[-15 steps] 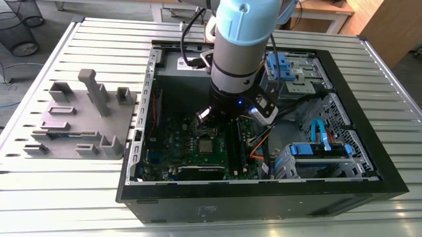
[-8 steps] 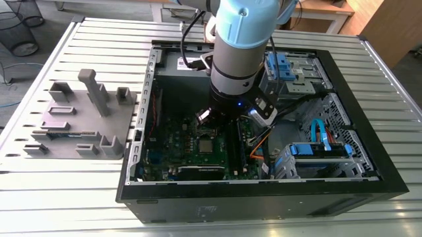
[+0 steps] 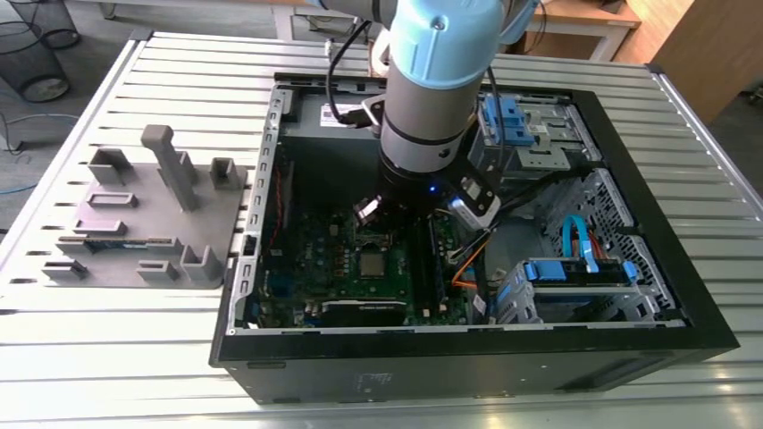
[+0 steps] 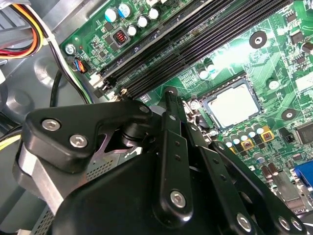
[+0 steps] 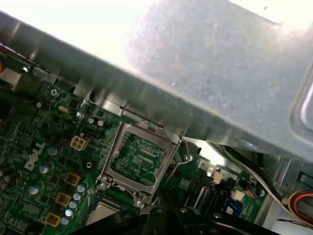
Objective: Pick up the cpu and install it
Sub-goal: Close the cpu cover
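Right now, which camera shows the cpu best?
Second wrist view: the cpu lies flat on the motherboard, whole top unobstructed. Exterior view: a small silver square by the arm. First wrist view: one corner beside the open socket frame.

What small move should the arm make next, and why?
Probably ease the gripper toward the hinged frame, which stands open. The cpu already seems to lie flat in its socket, apart from the gripper, so closing that frame looks like what is left.
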Robot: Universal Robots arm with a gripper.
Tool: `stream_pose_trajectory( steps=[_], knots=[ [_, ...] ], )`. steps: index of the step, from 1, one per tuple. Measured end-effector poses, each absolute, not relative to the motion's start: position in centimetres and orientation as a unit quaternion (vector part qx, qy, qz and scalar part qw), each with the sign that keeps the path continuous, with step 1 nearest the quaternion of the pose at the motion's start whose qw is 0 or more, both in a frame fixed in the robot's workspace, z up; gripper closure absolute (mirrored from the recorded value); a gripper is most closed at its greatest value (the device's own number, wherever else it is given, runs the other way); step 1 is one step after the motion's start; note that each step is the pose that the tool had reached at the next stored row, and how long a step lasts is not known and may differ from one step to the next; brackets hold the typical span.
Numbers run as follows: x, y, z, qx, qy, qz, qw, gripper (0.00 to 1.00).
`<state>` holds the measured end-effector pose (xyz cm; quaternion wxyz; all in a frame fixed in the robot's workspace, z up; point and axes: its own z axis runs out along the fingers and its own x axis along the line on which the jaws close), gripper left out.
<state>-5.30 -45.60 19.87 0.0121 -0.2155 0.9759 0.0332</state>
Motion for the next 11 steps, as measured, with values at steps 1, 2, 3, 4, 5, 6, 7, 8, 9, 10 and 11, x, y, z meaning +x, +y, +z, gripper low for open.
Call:
stream_pose_trajectory(
  steps=[1,2,3,4,5,6,7,8,9,10,11],
  knots=[
    [-5.32,-45.6,19.86,-0.216,0.976,0.033,0.012,0.89],
    [-5.34,-45.6,19.84,-0.216,0.976,0.033,0.012,0.89],
    [-5.36,-45.6,19.83,-0.216,0.976,0.033,0.012,0.89],
    [-5.38,-45.6,19.8,-0.216,0.976,0.033,0.012,0.89],
    [-5.39,-45.59,19.78,-0.216,0.976,0.033,0.012,0.89],
    [-5.4,-45.59,19.75,-0.216,0.976,0.033,0.012,0.89],
    [-5.41,-45.59,19.71,-0.216,0.976,0.033,0.012,0.89],
    [-5.42,-45.59,19.67,-0.216,0.976,0.033,0.012,0.89],
    [-5.42,-45.59,19.63,-0.216,0.976,0.033,0.012,0.89],
    [-5.43,-45.59,19.61,-0.216,0.976,0.033,0.012,0.89],
    [-5.43,-45.58,19.61,-0.216,0.976,0.033,0.012,0.89]
  ],
)
